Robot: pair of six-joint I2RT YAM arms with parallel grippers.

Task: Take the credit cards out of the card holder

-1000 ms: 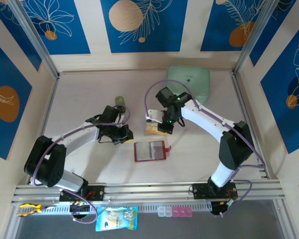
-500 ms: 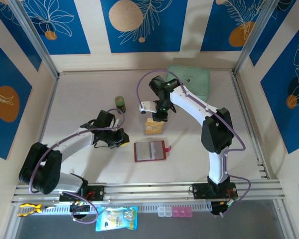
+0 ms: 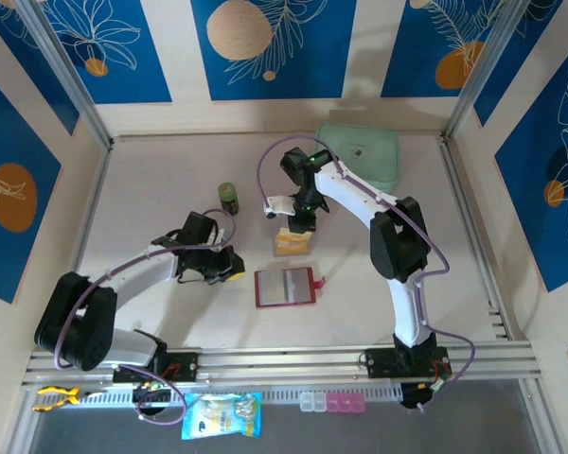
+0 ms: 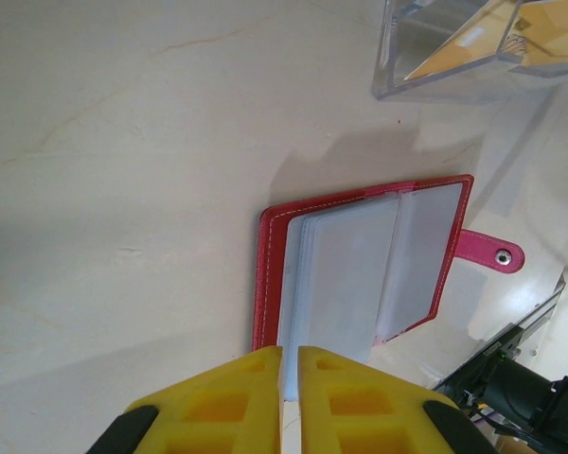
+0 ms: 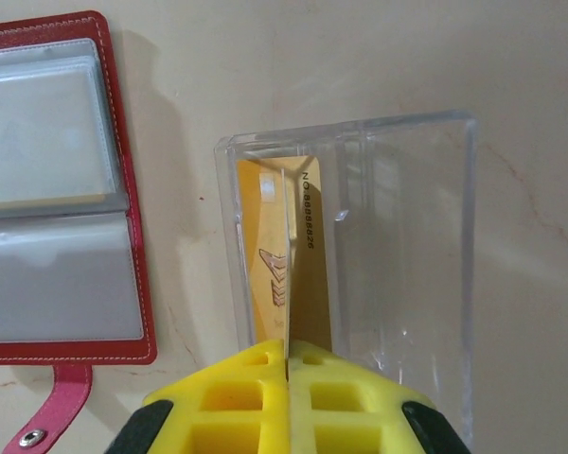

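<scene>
Hovering over the clear box (image 5: 412,246), the right gripper (image 5: 287,346) has its jaws pinched on a pale card (image 5: 284,236) held edge-on, right above the tan-orange card (image 5: 314,274) lying flat inside that box. Just beside the box, the card holder (image 4: 360,274) lies open on the table (image 4: 123,142), sleeves up, snap tab sticking out. The left gripper (image 4: 290,352) hangs at the holder's edge, jaws all but closed, nothing visibly between them. Far back sits the mint-green case (image 3: 360,156).
</scene>
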